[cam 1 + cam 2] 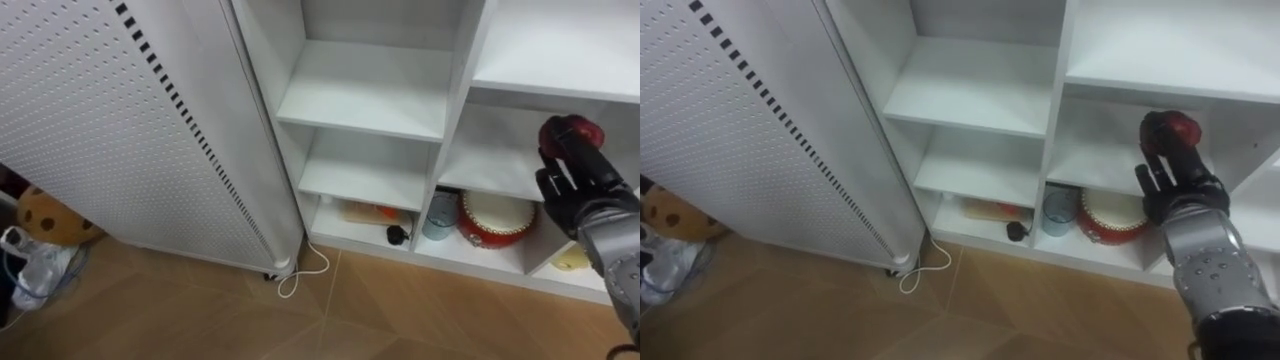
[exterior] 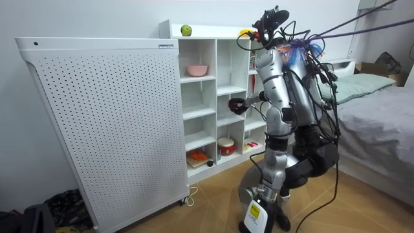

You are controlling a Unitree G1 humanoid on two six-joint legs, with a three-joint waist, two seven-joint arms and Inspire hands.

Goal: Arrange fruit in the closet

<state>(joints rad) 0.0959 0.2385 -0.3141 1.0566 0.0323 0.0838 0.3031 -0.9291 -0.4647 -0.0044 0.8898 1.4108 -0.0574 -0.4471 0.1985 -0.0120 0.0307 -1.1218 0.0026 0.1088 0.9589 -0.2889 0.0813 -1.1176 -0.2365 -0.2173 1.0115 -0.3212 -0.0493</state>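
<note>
The panel [image 1: 110, 120] stands just left of the closet: hard white sheet, pricked with rows of tiny holes. The closet [image 1: 365, 95] is smooth white board, with square open compartments and flat shelves. I judge I am mid-carry. My right hand [image 1: 575, 195], dark fingers curled round the fruit [image 1: 585, 130], hovers before the closet's middle column at a middle shelf. In its bottom row sit a round glossy red drum [image 1: 495, 220] and a pale cup [image 1: 438, 215]. The fruit is small, round and dark red. Next I must reach in, set it down and uncurl slowly, since it could roll.
</note>
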